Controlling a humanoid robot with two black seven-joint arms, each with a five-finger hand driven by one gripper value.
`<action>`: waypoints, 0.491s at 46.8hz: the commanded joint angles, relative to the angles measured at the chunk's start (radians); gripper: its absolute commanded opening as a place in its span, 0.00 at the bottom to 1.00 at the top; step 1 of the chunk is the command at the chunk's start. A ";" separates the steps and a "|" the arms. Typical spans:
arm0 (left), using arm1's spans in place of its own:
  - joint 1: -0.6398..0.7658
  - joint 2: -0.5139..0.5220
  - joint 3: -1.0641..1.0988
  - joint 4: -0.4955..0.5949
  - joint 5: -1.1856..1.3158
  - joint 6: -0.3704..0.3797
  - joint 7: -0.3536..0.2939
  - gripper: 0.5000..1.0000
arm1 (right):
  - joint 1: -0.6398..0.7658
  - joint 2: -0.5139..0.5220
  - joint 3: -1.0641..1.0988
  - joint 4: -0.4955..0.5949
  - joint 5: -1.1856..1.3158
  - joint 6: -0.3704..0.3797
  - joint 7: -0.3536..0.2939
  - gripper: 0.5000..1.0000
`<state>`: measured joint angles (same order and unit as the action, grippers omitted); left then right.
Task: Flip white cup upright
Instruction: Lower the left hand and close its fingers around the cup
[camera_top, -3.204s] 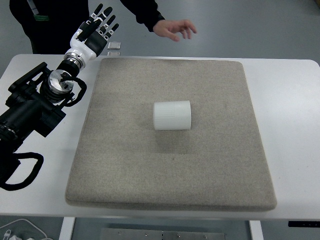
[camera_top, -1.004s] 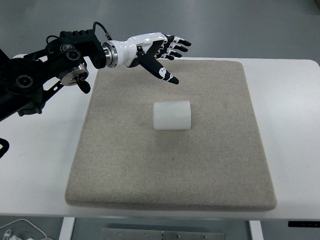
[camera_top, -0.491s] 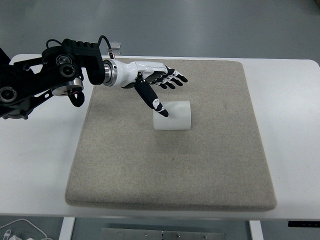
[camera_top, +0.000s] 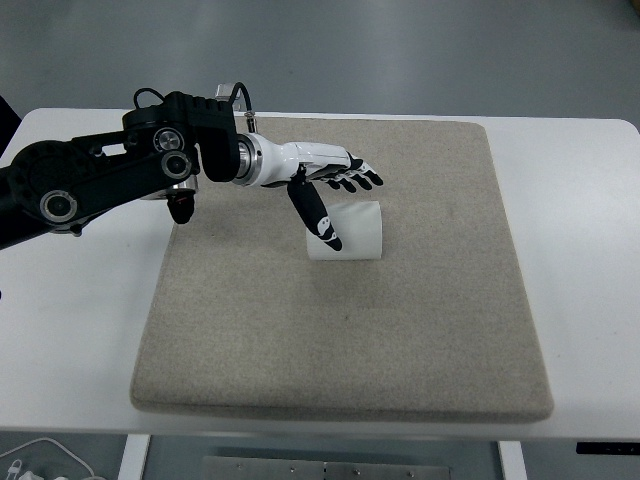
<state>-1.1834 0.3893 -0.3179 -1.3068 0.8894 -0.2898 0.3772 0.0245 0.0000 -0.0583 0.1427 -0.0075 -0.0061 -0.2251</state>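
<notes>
**Left hand lined up on the cup, no grip yet**

So the cup (camera_top: 348, 231) is lying on its side around the middle of the mat (camera_top: 430, 330), a bit above center of the frame. Its axis runs left to right, and I can't tell which end is the mouth from up here. The mat sits on a white table (camera_top: 580, 250).

The step in hand looks like the reach / pre-grasp. The left hand (camera_top: 325, 185) comes in from the upper left and is right over the cup's upper-left part. For the next move I'd guess it has to drop a little more, get the thumb on one side of the wall and the fingers on the other, close, then roll the wrist so the cup ends up standing on its base. It's round and smooth, so it could easily roll away on the mat if it gets nudged before the grip closes.

The fingers (camera_top: 358, 180) are stretched out and slightly fanned, pointing right, just above the cup's top edge. The thumb (camera_top: 318, 218) points down across the cup's left end and overlaps it in the picture; can't say if it's really touching. Wide open, holding nothing.

Right arm isn't in the shot at all.
</notes>
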 joint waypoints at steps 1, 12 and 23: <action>0.002 -0.020 0.002 0.015 0.023 0.000 0.002 0.98 | 0.000 0.000 0.000 0.000 0.000 0.000 0.000 0.86; 0.013 -0.059 0.022 0.058 0.079 0.000 0.008 0.97 | 0.000 0.000 0.000 0.000 0.000 0.000 0.001 0.86; 0.019 -0.105 0.026 0.100 0.123 0.000 0.006 0.97 | 0.000 0.000 0.000 0.000 0.000 0.000 0.000 0.86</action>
<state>-1.1660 0.2957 -0.2930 -1.2173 1.0001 -0.2898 0.3837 0.0245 0.0000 -0.0583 0.1427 -0.0075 -0.0061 -0.2247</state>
